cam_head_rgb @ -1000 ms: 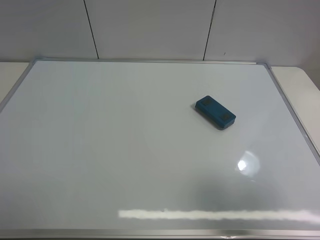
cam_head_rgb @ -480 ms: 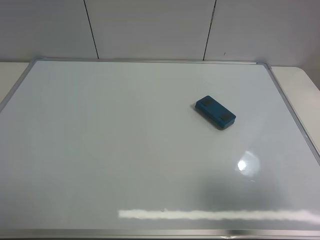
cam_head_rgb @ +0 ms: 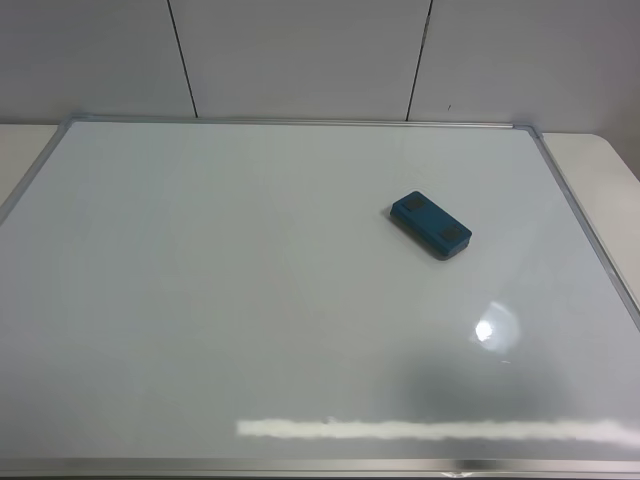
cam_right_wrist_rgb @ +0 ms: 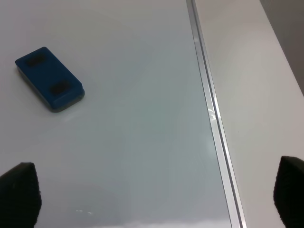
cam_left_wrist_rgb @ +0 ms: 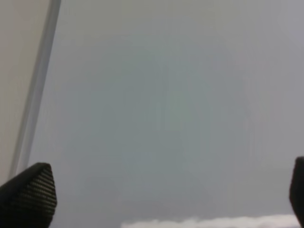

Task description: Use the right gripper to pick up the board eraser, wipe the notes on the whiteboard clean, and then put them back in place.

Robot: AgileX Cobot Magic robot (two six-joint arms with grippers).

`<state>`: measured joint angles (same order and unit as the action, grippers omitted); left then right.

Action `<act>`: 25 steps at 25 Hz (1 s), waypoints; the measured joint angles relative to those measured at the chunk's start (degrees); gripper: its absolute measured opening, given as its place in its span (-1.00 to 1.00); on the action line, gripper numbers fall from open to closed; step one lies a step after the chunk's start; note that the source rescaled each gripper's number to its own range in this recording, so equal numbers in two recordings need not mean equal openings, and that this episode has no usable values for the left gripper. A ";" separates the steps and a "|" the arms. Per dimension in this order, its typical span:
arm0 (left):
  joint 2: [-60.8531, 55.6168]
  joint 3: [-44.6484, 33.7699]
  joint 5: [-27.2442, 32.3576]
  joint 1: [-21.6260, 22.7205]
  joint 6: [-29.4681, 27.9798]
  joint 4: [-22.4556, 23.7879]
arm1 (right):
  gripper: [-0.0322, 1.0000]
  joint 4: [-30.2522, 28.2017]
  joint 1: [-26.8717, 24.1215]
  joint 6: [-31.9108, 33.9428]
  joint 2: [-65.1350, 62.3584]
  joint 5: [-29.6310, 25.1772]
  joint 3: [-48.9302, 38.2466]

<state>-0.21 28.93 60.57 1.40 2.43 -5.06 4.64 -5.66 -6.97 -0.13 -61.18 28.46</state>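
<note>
The teal-blue board eraser lies flat on the whiteboard, right of its middle. It also shows in the right wrist view. No notes show anywhere on the board; its surface is plain white. Neither gripper shows in the exterior high view. In the right wrist view the right gripper is open, its fingertips wide apart, above the board and apart from the eraser. In the left wrist view the left gripper is open and empty over the board near its frame.
The board's silver frame runs past the right gripper, with the beige table beyond it. A grey panelled wall stands behind the board. Light glare shows on the board's near right part.
</note>
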 joint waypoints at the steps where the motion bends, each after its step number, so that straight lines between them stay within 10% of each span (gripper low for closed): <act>1: 0.00 0.00 0.00 0.00 0.00 0.00 | 0.92 -0.04 0.00 0.05 0.00 0.00 0.00; 25: 0.00 0.00 0.00 0.00 0.00 0.00 | 0.92 -0.38 0.00 0.05 0.00 0.00 0.00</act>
<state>-0.21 28.93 60.57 1.40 2.43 -5.06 4.26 -5.66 -6.92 -0.13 -61.18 28.46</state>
